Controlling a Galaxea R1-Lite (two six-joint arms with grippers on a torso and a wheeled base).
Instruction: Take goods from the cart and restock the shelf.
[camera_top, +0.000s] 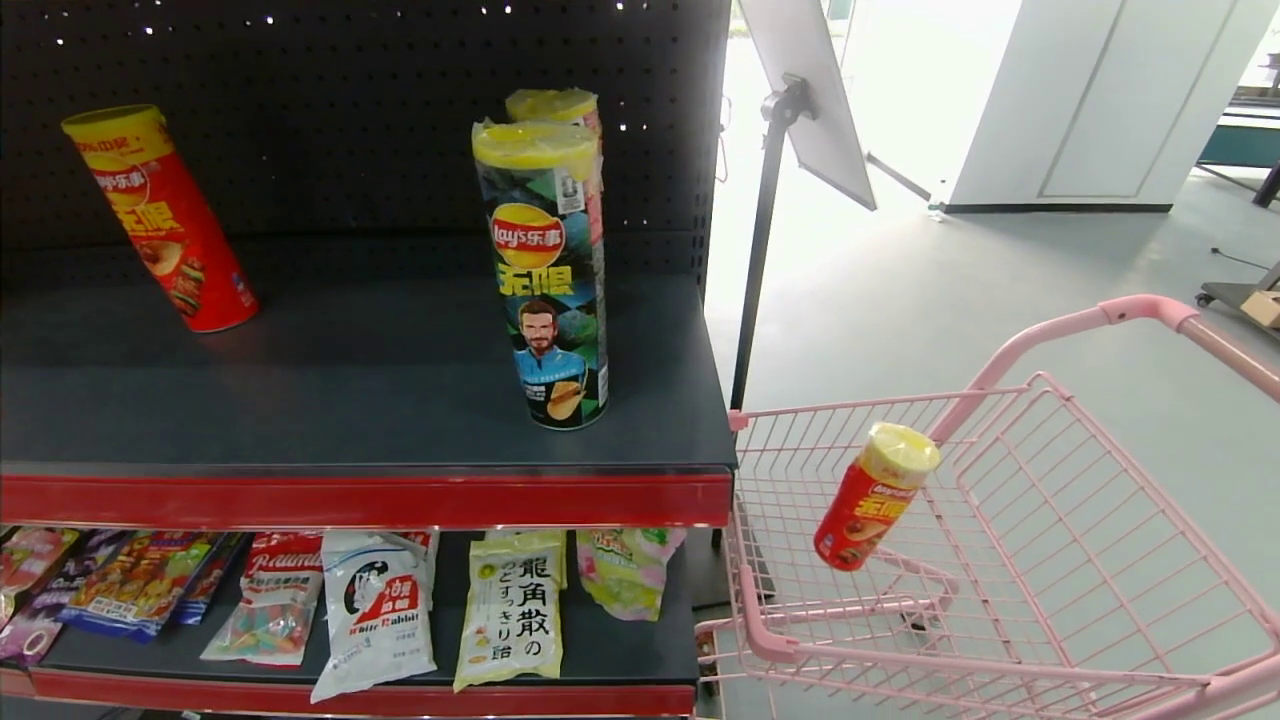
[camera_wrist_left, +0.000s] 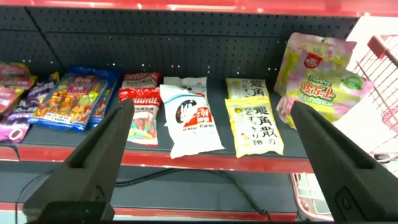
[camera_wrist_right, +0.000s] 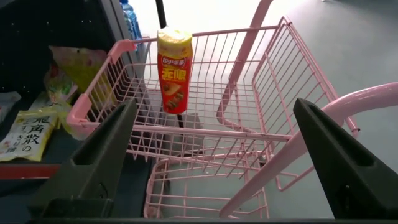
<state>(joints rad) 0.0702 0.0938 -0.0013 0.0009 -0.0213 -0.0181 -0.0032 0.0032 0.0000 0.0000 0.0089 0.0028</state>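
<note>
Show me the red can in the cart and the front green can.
Red cylindrical chip can (camera_top: 872, 500) in pink wire cart (camera_top: 1150, 303): head view, mid-label.
Dark green cylindrical chip can (camera_top: 548, 285): head view, mid-label.

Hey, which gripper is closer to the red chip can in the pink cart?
Right. The right gripper faces into the pink cart, the red chip can straight ahead. The left gripper faces the snack bags on the lower shelf, with the cart off to its side.

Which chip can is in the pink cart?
The red can inside the cart; the other red can, the tall can and the one behind it stand on the upper shelf.
</note>
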